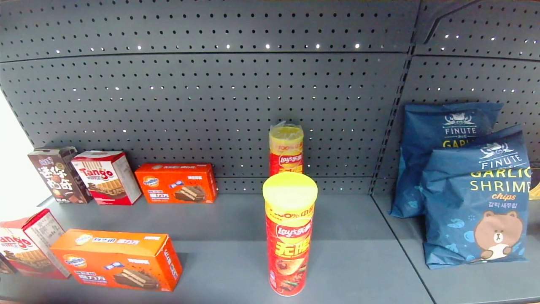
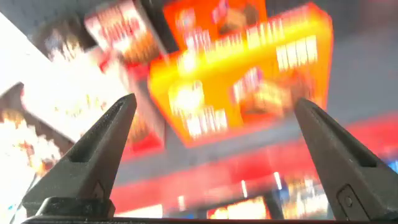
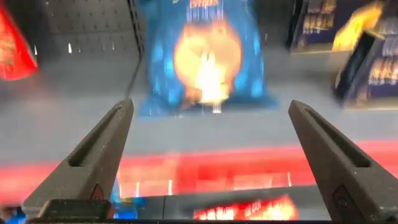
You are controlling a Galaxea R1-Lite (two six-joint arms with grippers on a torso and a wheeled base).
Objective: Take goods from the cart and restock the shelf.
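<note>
On the grey shelf (image 1: 346,253), one red chip can (image 1: 289,236) stands upright near the front edge, with a second can (image 1: 286,147) directly behind it at the pegboard (image 1: 211,105). The left gripper (image 2: 214,99) is spread wide and empty, facing an orange box (image 2: 249,74). The right gripper (image 3: 210,102), likewise spread and empty, faces a blue chip bag (image 3: 205,56).

I find bare shelf (image 1: 358,257) between the front chip can (image 1: 289,236) and the blue bags (image 1: 472,202) at the right edge, and between that can and the orange box (image 1: 116,259) at the front left. A second can (image 1: 286,150) blocks the back edge behind it
</note>
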